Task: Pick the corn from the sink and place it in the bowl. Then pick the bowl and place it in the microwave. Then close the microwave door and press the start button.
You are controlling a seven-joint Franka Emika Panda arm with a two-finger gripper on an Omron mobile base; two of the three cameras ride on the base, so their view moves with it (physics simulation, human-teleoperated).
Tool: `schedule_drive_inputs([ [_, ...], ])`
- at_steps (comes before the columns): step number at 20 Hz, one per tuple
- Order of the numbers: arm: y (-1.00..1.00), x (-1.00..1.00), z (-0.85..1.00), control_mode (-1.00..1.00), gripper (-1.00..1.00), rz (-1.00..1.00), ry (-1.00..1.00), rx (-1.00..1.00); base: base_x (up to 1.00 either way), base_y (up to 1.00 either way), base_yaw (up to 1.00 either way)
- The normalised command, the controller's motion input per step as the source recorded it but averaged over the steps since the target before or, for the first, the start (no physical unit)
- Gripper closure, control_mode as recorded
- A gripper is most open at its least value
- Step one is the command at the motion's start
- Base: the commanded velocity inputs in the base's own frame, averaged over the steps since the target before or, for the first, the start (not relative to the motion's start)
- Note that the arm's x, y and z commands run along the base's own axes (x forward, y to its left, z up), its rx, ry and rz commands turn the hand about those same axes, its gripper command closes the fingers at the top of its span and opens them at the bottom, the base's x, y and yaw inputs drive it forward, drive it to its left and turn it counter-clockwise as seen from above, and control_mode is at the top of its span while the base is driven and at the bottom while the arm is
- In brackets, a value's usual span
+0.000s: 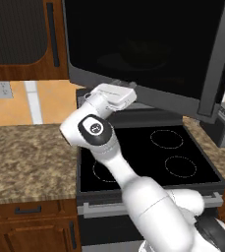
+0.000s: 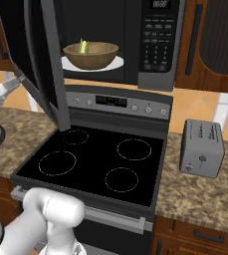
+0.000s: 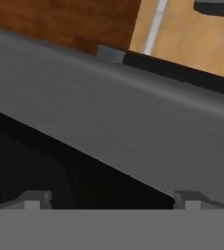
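1. The corn (image 2: 84, 47) is seen lying in the bowl (image 2: 91, 55), and the bowl stands on the white plate (image 2: 116, 64) inside the microwave (image 2: 135, 45), around the middle of the cavity. The loading steps are judged done; closing the door and pressing start are judged to remain.

2. The microwave door (image 1: 148, 54) is swung partly open over the stove (image 2: 100, 164). The gripper (image 3: 111, 200) is held right against the door's grey lower frame, with its fingertips (image 3: 33, 200) set wide apart and nothing between them.

3. A glancing push could be made: the open fingers are placed at the frame's edge, so the hand might slide off below the door instead of driving it round.

4. The door could be left ajar if the push is ended short of the latch; the start press would then be judged useless.

5. The arm's wrist is held over the stove's rear edge, under the door. As the door swings, the wrist could be caught between the door and the stove's control panel (image 2: 118, 103).

6. The button panel (image 2: 158, 37) at the microwave's right is crowded, so a wrong key could be struck by the wide-open fingers.

7. The toaster (image 2: 202, 148) stands near the counter's (image 2: 195, 194) rear edge, right of the stove, and could be clipped by a wide swing toward the panel.
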Motion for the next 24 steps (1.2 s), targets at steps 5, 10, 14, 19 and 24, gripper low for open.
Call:
schedule_drive_inputs([
  [5, -1.0, 0.0, 0.47, -1.0, -1.0, 0.36, -0.04, 0.06, 0.0, 0.0, 0.0],
  [10, -0.99, 0.02, 0.27, -1.0, -1.0, 0.45, -0.01, 0.11, 0.0, 0.0, 0.0],
  [14, -0.92, 0.29, 0.21, -1.0, -1.0, 0.45, 0.01, 0.15, 0.0, 0.0, 0.0],
  [19, -0.91, 0.83, 0.21, -1.0, -1.0, 0.35, 0.11, 0.19, 0.0, 0.0, 0.0],
  [24, -0.93, 1.0, 0.12, -1.0, -1.0, 0.24, 0.2, 0.19, 0.0, 0.0, 0.0],
])
